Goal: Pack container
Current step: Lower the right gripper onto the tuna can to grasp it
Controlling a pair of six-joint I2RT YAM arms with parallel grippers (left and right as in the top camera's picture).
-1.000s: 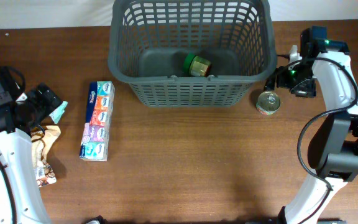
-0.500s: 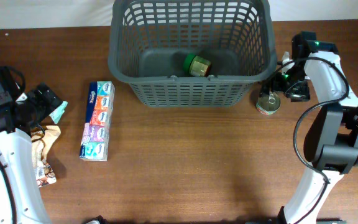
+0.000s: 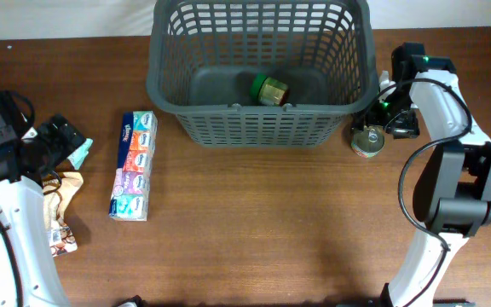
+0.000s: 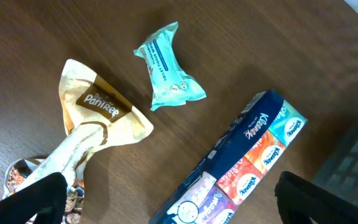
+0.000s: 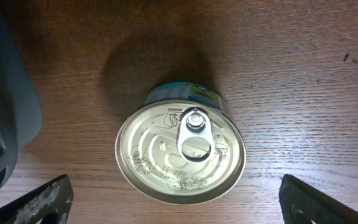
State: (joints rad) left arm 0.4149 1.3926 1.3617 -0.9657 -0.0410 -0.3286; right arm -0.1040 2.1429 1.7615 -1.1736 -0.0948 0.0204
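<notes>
The dark grey lattice container (image 3: 262, 128) stands at the table's back middle with a small green and gold jar (image 3: 270, 89) on its floor. A silver pull-tab can (image 3: 367, 141) sits just right of it; in the right wrist view the can (image 5: 180, 152) lies between my open right gripper (image 5: 176, 208) fingers, slightly ahead of them. My right gripper (image 3: 390, 119) hovers over the can. My left gripper (image 4: 169, 202) is open above a teal wipes packet (image 4: 168, 67) and a beige snack bag (image 4: 92, 121), with a multipack of tissues to their right.
The tissue multipack (image 3: 134, 165) lies left of the container. The beige snack bag (image 3: 62, 209) and the teal packet (image 3: 81, 153) lie by the left arm (image 3: 24, 153). The container's wall (image 5: 2, 93) shows close on the left in the right wrist view.
My right gripper has moved left and down toward the can beside the container. The left arm and the objects have not moved.
</notes>
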